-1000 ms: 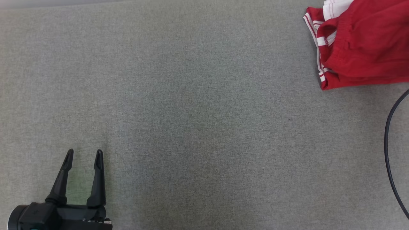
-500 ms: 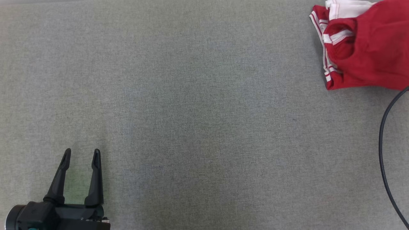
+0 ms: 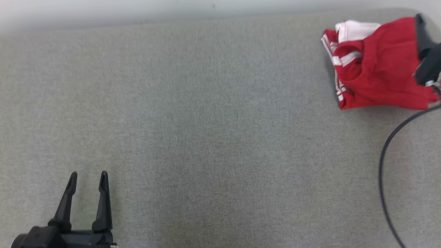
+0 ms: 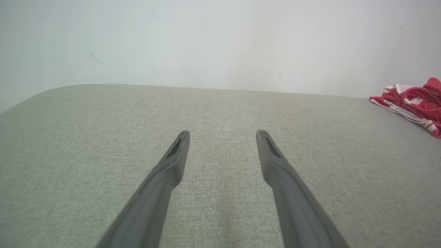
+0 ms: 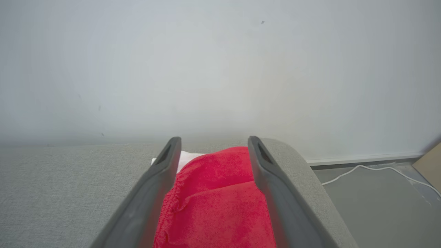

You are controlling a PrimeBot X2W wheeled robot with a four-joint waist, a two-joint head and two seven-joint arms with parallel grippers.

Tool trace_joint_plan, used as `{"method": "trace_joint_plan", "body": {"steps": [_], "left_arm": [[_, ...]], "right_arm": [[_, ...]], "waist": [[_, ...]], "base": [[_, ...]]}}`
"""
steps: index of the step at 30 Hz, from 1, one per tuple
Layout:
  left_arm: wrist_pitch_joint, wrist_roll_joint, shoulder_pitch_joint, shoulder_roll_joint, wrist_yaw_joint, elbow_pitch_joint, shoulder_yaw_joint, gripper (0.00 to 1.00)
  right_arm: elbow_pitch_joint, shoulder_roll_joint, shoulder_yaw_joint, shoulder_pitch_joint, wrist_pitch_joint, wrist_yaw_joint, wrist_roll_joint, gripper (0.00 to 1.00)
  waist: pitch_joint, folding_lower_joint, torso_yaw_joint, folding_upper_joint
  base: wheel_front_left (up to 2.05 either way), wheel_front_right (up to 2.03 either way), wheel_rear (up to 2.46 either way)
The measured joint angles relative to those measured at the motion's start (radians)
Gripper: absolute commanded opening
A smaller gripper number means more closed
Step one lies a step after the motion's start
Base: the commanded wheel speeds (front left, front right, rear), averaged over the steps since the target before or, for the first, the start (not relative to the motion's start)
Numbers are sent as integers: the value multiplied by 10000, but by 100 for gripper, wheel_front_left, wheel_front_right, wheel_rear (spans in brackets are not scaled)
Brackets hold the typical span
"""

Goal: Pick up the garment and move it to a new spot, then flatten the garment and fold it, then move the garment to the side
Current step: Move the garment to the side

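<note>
The garment (image 3: 375,75) is a red bundle with white stripes and a white patch, lying crumpled at the table's far right. My right gripper (image 3: 422,34) sits over its right side at the picture's edge. In the right wrist view the right gripper (image 5: 212,144) is open, fingers spread, with the red garment (image 5: 213,206) lying between and below them. My left gripper (image 3: 88,175) rests open and empty at the lower left, far from the garment. The left wrist view has the left gripper (image 4: 223,134) over bare cloth and the garment (image 4: 417,103) far off to the right.
The grey cloth-covered table (image 3: 206,120) ends at a pale wall along the far edge. A black cable (image 3: 382,165) curves over the table's right side. Past the table's rounded right corner (image 5: 310,172) lie the floor and a white cable (image 5: 372,168).
The head camera has tilted, so the table's far edge and the wall now show. The right gripper has come into sight beside the garment. The left gripper holds its place.
</note>
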Motion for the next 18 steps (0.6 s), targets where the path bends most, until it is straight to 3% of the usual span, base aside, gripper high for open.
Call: {"method": "trace_joint_plan", "body": {"steps": [8, 18], "left_arm": [[0, -86, 439, -65, 132, 117, 88, 100], [0, -167, 724, -105, 199, 309, 29, 100]], "right_arm": [[-1154, 284, -558, 974, -610, 0, -117, 100], [-3699, 663, -4337, 3312, -648, 0, -2529, 100]], "waist": [[-856, -1, 13, -1], [-1731, -2, 147, -2]], "base": [[0, 0, 0], [0, 0, 0]]}}
